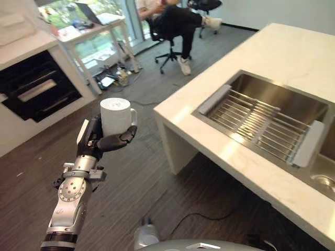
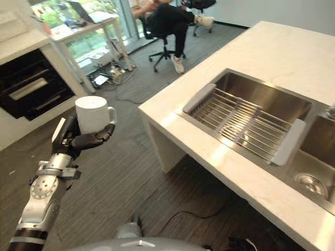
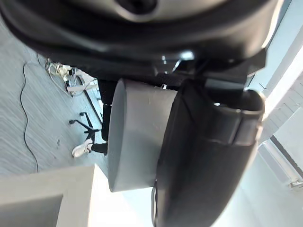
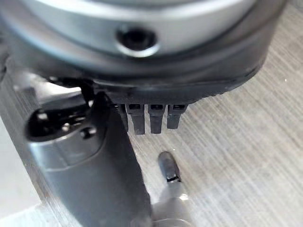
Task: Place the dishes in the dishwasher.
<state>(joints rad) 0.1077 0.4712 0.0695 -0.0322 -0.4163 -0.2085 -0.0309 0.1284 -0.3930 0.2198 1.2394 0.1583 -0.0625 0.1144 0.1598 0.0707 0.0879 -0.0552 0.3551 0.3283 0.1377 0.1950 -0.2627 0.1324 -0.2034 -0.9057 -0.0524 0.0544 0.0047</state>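
White ceramic sits in your left hand (image 1: 104,140): the mug (image 1: 115,116) is upside down, left of centre in the frame, with dark fingers curled round its lower body and its handle pointing right. It hangs over the dark wood floor (image 1: 136,183), well apart from the pale countertop (image 1: 272,57) and the steel sink (image 1: 272,117) with its wire rack (image 1: 259,124) on the right.

Your right hand (image 4: 142,118) shows in its own wrist view above the floor, fingers short and straight, holding nothing.

The likely target is the dark appliance (image 1: 36,91) at the upper left, under the white counter; I can't tell whether it is open. Keep the mug level as you turn that way, and don't squeeze harder than the present wrap, since a smooth cylinder can twist in the grip. Free the right hand for the door if it needs pulling. Mind the person seated on an office chair (image 1: 170,29) at the top, and the cables on the floor near the desk (image 1: 99,26).
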